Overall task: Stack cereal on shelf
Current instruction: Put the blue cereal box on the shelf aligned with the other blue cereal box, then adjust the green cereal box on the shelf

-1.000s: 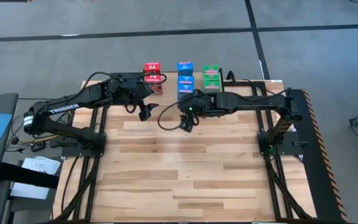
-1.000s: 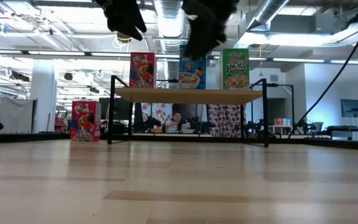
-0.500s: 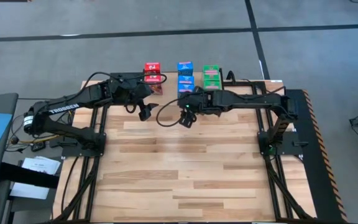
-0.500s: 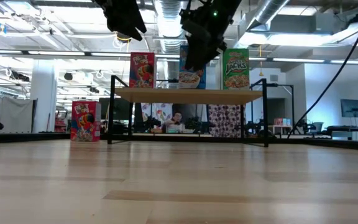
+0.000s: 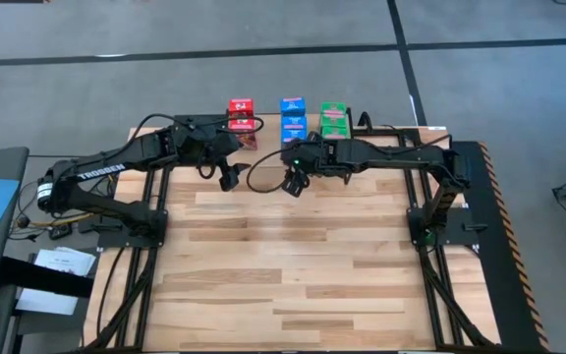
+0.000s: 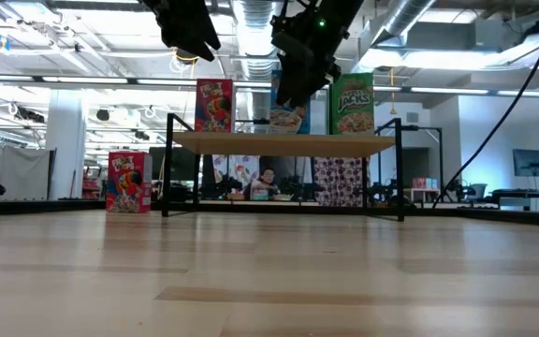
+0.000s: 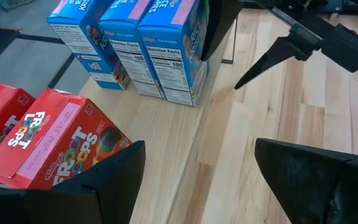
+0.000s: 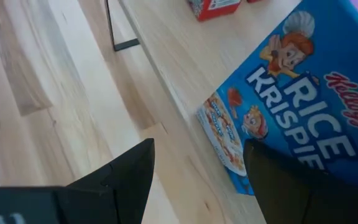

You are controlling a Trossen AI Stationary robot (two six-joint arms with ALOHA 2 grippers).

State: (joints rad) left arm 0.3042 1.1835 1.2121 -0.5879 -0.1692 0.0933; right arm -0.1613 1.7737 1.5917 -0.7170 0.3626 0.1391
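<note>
Though partly cropped, both jaws open and empty by the shelf point(image 6: 284, 142), blue cereal point(image 8: 303, 99) cut off.

The shelf point(image 6: 284, 141) stands at the counter's point(image 5: 293, 265) far edge. On it, cereal boxes point(image 5: 292, 120) run in three rows. Another box point(image 6: 128, 182) stands on the counter, left of the shelf.

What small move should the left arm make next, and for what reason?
Probably lower the open, empty left gripper toward the red box standing on the table left of the shelf. In the low view it looks like the only cereal box not yet on the board.
</note>
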